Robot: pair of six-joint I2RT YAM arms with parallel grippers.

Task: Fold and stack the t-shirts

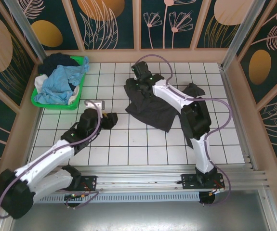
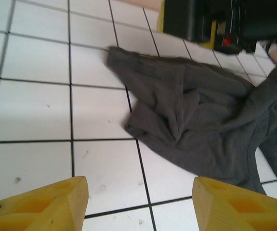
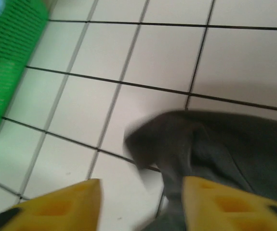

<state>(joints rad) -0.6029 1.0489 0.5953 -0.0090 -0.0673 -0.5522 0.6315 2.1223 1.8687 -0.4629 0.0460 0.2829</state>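
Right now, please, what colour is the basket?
The basket is bright green, clearest in the top external view.

Between the fingers of my left pincer [image 2: 140, 202] there is only bare white tile, and the way ahead and to its left is open too. Ahead to the right, the crumpled charcoal shirt [image 2: 201, 120] blocks the way, with my right arm [image 2: 196, 19] beyond it. At my right pincer [image 3: 140, 202] the shirt's edge bunches against the right finger. To the left, bare tile runs up to the green basket [image 3: 8, 57].
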